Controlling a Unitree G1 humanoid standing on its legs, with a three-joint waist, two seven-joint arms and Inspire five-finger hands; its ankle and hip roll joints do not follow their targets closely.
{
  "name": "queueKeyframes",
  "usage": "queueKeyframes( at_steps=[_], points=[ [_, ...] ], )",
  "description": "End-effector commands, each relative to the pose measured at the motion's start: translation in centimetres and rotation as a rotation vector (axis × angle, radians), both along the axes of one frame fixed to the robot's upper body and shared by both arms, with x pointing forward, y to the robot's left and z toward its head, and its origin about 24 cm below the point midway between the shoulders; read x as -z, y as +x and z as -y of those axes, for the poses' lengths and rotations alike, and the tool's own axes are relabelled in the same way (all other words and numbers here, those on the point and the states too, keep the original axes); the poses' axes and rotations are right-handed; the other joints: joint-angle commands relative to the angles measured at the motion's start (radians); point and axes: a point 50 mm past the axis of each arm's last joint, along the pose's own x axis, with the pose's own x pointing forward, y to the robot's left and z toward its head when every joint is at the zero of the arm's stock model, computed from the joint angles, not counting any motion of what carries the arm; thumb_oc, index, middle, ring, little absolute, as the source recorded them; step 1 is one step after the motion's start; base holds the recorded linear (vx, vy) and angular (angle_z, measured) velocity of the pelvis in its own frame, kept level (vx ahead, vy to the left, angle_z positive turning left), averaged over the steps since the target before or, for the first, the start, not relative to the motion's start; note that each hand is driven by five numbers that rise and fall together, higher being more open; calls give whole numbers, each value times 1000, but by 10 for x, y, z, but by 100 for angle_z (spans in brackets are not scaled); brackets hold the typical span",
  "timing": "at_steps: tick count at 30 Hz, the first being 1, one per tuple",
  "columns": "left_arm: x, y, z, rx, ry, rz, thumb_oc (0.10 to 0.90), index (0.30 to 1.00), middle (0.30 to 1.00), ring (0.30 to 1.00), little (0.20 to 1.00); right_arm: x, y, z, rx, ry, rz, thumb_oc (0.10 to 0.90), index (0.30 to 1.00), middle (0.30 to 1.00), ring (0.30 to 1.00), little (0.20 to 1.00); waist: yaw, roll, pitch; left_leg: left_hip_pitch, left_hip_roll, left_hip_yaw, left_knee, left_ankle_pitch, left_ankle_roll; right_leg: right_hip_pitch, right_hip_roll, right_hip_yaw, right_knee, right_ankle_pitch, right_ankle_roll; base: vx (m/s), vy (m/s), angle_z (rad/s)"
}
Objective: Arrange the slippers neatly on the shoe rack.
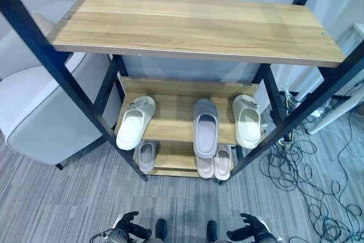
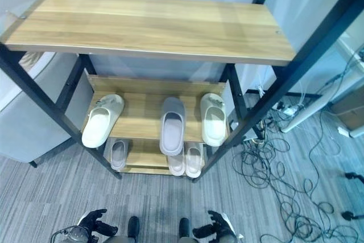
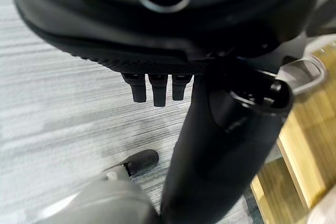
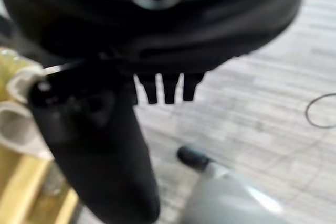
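Note:
A wooden shoe rack [image 1: 193,24] with black posts stands in front of me. On its middle shelf lie a cream slipper [image 1: 135,122] at the left, set at an angle, a grey slipper [image 1: 205,126] in the middle and a cream slipper [image 1: 247,120] at the right. The bottom shelf holds a small grey slipper [image 1: 147,156] at the left and a pale pair [image 1: 215,164] to the right. My left hand [image 1: 129,224] and right hand [image 1: 248,229] hang low over the carpet, well short of the rack. Both are open and empty, fingers [image 3: 153,88] and fingers [image 4: 168,88] relaxed.
A grey armchair [image 1: 40,106] stands close to the rack's left side. Tangled black cables [image 1: 307,180] cover the floor to the right, with a white bar [image 1: 335,112] behind them. Grey carpet [image 1: 62,197] lies between me and the rack.

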Motion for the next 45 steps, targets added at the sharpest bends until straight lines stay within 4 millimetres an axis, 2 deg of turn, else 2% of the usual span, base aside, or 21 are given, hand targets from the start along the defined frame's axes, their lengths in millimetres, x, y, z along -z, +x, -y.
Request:
queueKeyframes(
  at_steps=[1, 3, 5, 11, 18, 22, 26, 28, 30, 31, 33, 34, 41, 45],
  points=[
    [-6, 8, -12, 29, 49, 29, 800, 900, 900, 900, 900, -25, 38, -5, -83, 15, 196, 800, 900, 900, 900, 900, 25, 22, 9, -56, 9, -81, 45, -81, -26, 9, -34, -102, 164, -211, 81, -17, 153, -57],
    [-4, 3, -12, 16, 47, 22, 800, 900, 900, 900, 900, -32, 45, -12, -103, 45, 252, 800, 900, 900, 900, 900, 32, 16, 0, -50, -1, -61, 39, -78, -24, 34, -34, -120, 123, -209, 82, -7, 48, -23],
    [-3, 1, -11, -4, 42, 24, 800, 900, 900, 900, 900, -42, 55, -23, -128, 91, 319, 800, 900, 900, 900, 900, 30, 17, -10, -42, -4, -56, 24, -73, -23, 32, -10, -70, 105, -204, 78, 2, 18, -23],
    [1, -5, 2, 20, 18, 15, 800, 900, 900, 900, 900, -61, 66, -44, -217, 179, 424, 800, 900, 900, 900, 900, 37, 25, -34, -24, 1, -45, -2, -67, -30, 81, -6, -92, 34, -193, 74, 17, -2, -6],
    [0, 5, 22, 87, -5, 55, 800, 900, 900, 900, 900, -97, 85, -88, -333, 373, 575, 800, 900, 900, 900, 900, 50, 35, -40, -34, 2, -79, -2, -55, -49, 115, -3, -134, 9, -202, 66, -12, -9, 10],
    [2, 0, 24, 95, -2, 38, 800, 900, 900, 900, 900, -115, 89, -117, -419, 523, 605, 800, 900, 900, 900, 900, 71, 33, -48, -23, 4, -91, -2, -57, -56, 139, -4, -154, 1, -206, 65, 14, -23, 24],
    [4, -3, 23, 84, 5, 28, 800, 900, 900, 900, 900, -128, 92, -130, -454, 599, 636, 800, 900, 900, 900, 900, 81, 32, -55, -15, 6, -94, -2, -58, -59, 150, -2, -156, -1, -210, 64, 19, -7, 15],
    [4, -4, 23, 77, 9, 28, 800, 900, 900, 900, 900, -146, 96, -137, -496, 644, 703, 800, 900, 900, 900, 900, 86, 31, -60, -10, 9, -95, -2, -59, -61, 156, -1, -158, -3, -212, 64, 13, -4, 9],
    [4, -4, 23, 77, 9, 28, 800, 900, 900, 900, 900, -147, 96, -137, -496, 644, 703, 800, 900, 900, 900, 900, 86, 31, -59, -9, 9, -95, -2, -60, -61, 158, -1, -158, -3, -213, 64, 0, 0, 0],
    [4, -5, 24, 74, 7, 30, 800, 900, 900, 900, 900, -159, 98, -136, -504, 660, 758, 800, 900, 900, 900, 900, 86, 30, -62, -5, 11, -93, -2, -61, -61, 160, 0, -159, -4, -213, 64, 0, 0, 0],
    [4, -6, 25, 71, 4, 30, 800, 900, 900, 900, 900, -165, 100, -135, -506, 668, 784, 800, 900, 900, 900, 900, 83, 31, -63, -3, 12, -91, -2, -62, -61, 161, 0, -157, -4, -213, 64, 0, 0, 0],
    [5, -7, 26, 68, 1, 26, 800, 900, 900, 900, 900, -178, 101, -134, -532, 658, 845, 800, 900, 900, 900, 900, 79, 32, -66, 0, 14, -88, -2, -63, -61, 163, 0, -156, -5, -213, 64, 0, 0, 0],
    [8, -14, 31, 66, -12, 11, 800, 900, 900, 900, 900, -212, 100, -123, -529, 684, 998, 800, 900, 900, 900, 900, 58, 40, -79, 15, 19, -77, -2, -69, -59, 170, 3, -142, -12, -211, 64, 1, 0, 0],
    [8, -16, 32, 60, -17, 7, 800, 900, 900, 900, 900, -224, 101, -119, -511, 694, 1056, 800, 900, 900, 900, 900, 52, 44, -83, 22, 20, -73, -2, -72, -59, 175, 5, -135, -17, -210, 64, 9, 2, -7]
  ],
)
